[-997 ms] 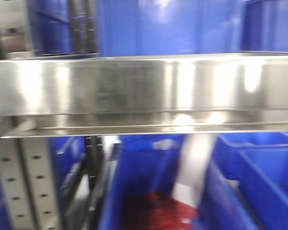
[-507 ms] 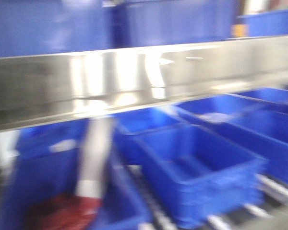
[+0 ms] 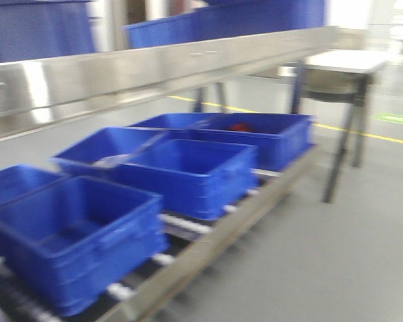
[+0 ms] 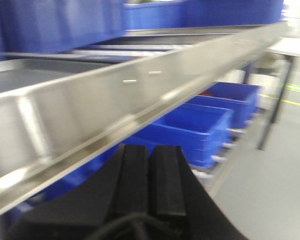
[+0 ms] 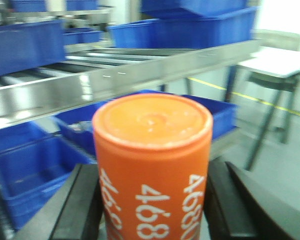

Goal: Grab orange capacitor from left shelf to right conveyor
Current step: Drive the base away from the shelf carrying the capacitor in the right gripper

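Note:
My right gripper (image 5: 152, 200) is shut on the orange capacitor (image 5: 152, 165), an orange cylinder with white "4680" down its side, black pads against both its sides. My left gripper (image 4: 149, 175) is shut and empty, its two black pads pressed together. It hangs just below the tall shiny front lip of the stainless-steel left shelf (image 4: 90, 105). That shelf also runs across the front view (image 3: 121, 70) and across the right wrist view (image 5: 115, 77). Neither gripper shows in the front view. The right conveyor is out of view.
Several blue plastic bins (image 3: 181, 171) stand on a roller rack (image 3: 188, 225) under the shelf. More blue bins (image 5: 190, 25) sit above it. A white-topped table (image 3: 342, 74) stands at the far right on a grey floor with a yellow line (image 3: 363, 131).
The front view has swung to the right: the shelf lip, first filling the frame head-on, now runs off diagonally, and the floor and the table have come into view.

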Controlling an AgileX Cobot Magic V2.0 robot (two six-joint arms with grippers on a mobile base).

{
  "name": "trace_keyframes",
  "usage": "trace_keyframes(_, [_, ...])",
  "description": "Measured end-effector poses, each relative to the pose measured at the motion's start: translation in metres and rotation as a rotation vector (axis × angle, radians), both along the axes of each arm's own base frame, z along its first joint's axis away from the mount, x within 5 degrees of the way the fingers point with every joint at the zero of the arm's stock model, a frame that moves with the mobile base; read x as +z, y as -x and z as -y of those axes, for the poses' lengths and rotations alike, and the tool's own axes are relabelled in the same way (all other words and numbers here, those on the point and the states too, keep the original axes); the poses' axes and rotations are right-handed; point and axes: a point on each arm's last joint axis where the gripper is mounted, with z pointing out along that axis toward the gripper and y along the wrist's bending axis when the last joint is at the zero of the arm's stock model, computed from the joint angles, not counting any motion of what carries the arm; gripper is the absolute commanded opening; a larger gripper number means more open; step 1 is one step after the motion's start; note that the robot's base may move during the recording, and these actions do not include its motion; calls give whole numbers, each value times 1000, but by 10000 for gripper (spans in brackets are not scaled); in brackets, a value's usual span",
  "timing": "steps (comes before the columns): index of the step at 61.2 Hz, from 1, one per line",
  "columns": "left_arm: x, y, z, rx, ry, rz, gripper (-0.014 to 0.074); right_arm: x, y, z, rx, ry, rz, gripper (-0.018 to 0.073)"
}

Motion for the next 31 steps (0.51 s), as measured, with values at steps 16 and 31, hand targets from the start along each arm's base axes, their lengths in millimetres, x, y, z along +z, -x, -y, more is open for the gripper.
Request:
trace_keyframes(16, [0,0,-1,24,0,0,-127,0,0,0,0,0,0,139])
trace_keyframes(31, [0,0,-1,24,0,0,-127,0,0,0,0,0,0,139])
